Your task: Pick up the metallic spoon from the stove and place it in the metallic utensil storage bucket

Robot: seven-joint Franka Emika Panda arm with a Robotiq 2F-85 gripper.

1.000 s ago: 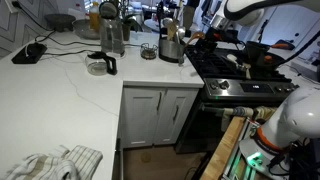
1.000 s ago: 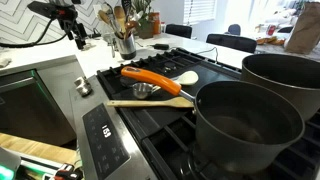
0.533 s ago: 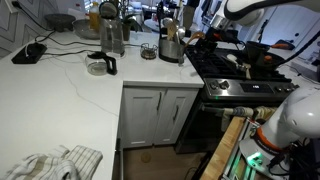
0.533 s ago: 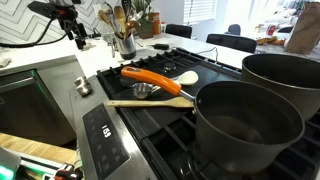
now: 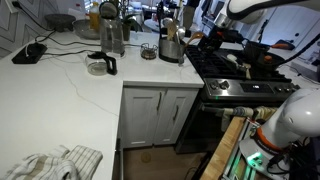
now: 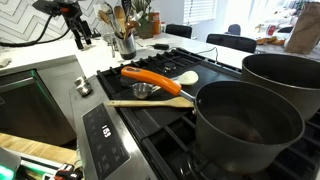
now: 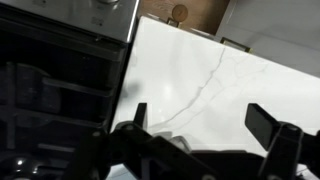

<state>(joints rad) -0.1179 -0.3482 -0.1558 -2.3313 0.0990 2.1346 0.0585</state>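
The black stove point(image 6: 166, 62) carries an orange-handled saucepan point(image 6: 152, 78), a wooden spoon point(image 6: 150, 102) and, between them, a small shiny metal piece point(image 6: 142, 91) that may be the metallic spoon; I cannot tell for sure. The steel utensil bucket point(image 6: 126, 46) with wooden handles stands on the counter behind the stove, and also shows in an exterior view point(image 5: 171, 48). My gripper point(image 6: 82, 34) hovers left of the bucket, and shows near the arm's end point(image 5: 207, 22). In the wrist view my gripper point(image 7: 205, 116) is open and empty over white countertop, with the stove point(image 7: 50, 80) to the left.
Two large dark pots point(image 6: 245, 125) fill the near side of the stove. On the counter stand a lidded glass jug point(image 5: 112, 35), a small dark cup point(image 5: 148, 51), a glass pot point(image 5: 100, 66) and a cloth point(image 5: 55, 163).
My gripper has shifted a little towards the utensil bucket. Nothing on the stove has moved.
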